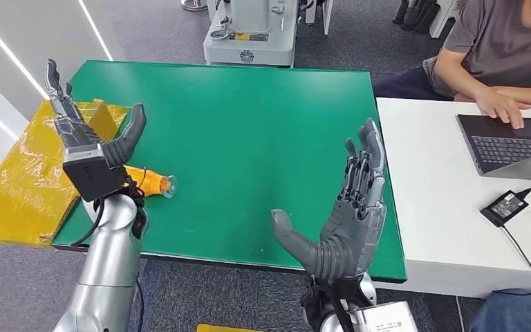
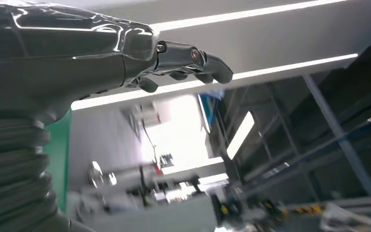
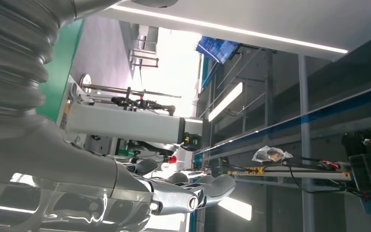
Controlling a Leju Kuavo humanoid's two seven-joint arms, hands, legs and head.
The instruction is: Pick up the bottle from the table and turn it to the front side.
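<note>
An orange bottle (image 1: 153,182) with a clear cap lies on its side on the green table (image 1: 249,131), near the table's front left, partly hidden behind my left wrist. My left hand (image 1: 83,131) is raised above and just left of it, fingers straight up and spread, thumb out, holding nothing. My right hand (image 1: 346,214) is raised over the table's front right, palm open, fingers apart, far from the bottle. The left wrist view shows the left hand's fingers (image 2: 193,63) extended against the ceiling; the right wrist view shows the right hand's fingers (image 3: 193,191) likewise.
A yellow wrapped box (image 1: 21,173) sits on the table's left edge. A white desk (image 1: 449,207) adjoins on the right with a laptop (image 1: 511,145) and a power adapter (image 1: 505,205); a person (image 1: 498,55) sits there. A grey machine base (image 1: 249,34) stands behind the table.
</note>
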